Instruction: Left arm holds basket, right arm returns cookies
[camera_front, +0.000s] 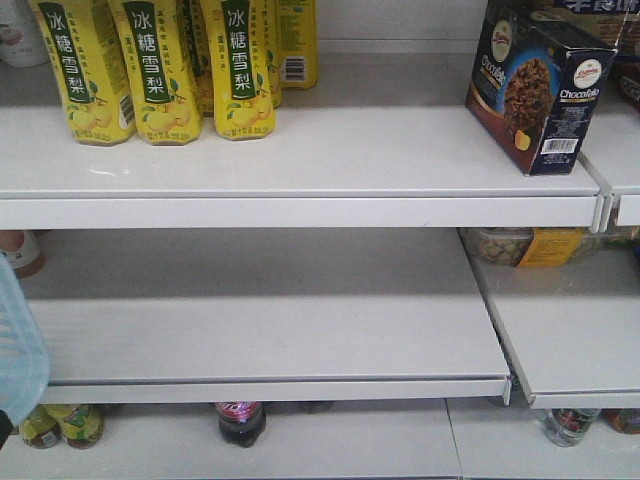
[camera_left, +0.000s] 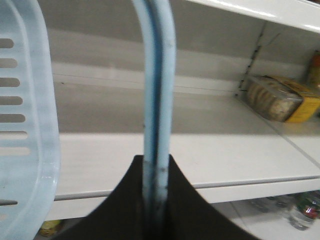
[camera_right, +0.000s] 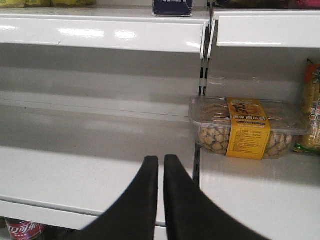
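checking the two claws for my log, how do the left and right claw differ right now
The left claw is shut on the basket's light blue handles, which rise straight up between its fingers; the right claw is shut with nothing between its fingers. The left claw has the basket hanging beside it; the right claw points at the bare middle shelf, left of a clear tub of snacks. Both are black and wedge-shaped.

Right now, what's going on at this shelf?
The left gripper is shut on the light blue basket's handles. The cookies box stands on the top shelf, near its right end. The right gripper holds nothing, its jaws nearly together, clear of the box, in front of the middle shelf.
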